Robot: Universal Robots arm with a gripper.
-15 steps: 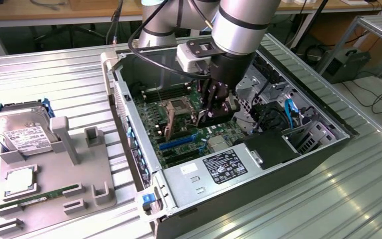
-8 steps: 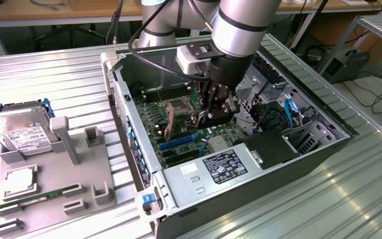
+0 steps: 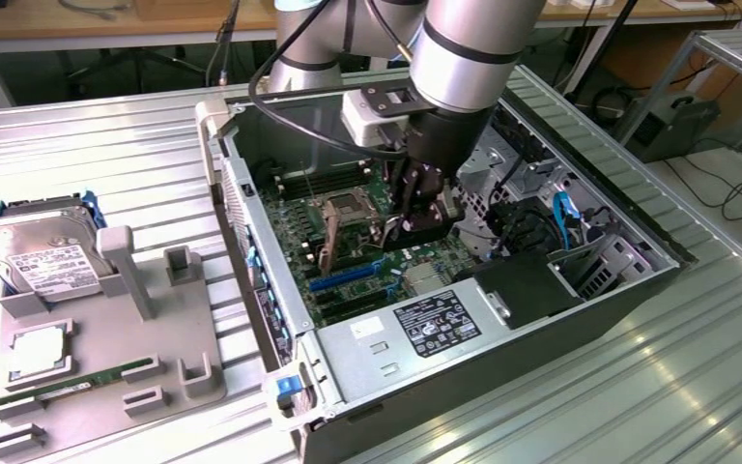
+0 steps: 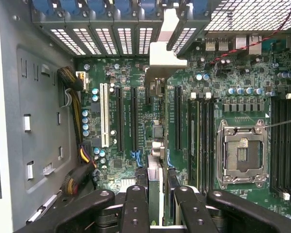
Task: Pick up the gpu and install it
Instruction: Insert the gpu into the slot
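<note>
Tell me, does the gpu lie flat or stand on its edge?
On its edge: the gpu shows as a thin strip held in the end effector, parallel to the slots.

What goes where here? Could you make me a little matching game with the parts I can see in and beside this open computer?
Things:
1. gpu
2. hard drive
3. memory stick
4. processor socket

Descriptions:
A. green, standing on its edge on the grey tray
B. gripped edge-on in the hand, over the motherboard
C. on the motherboard, empty
D. silver with a white label, outside the case

Pairs: 1-B, 2-D, 3-A, 4-C
</note>
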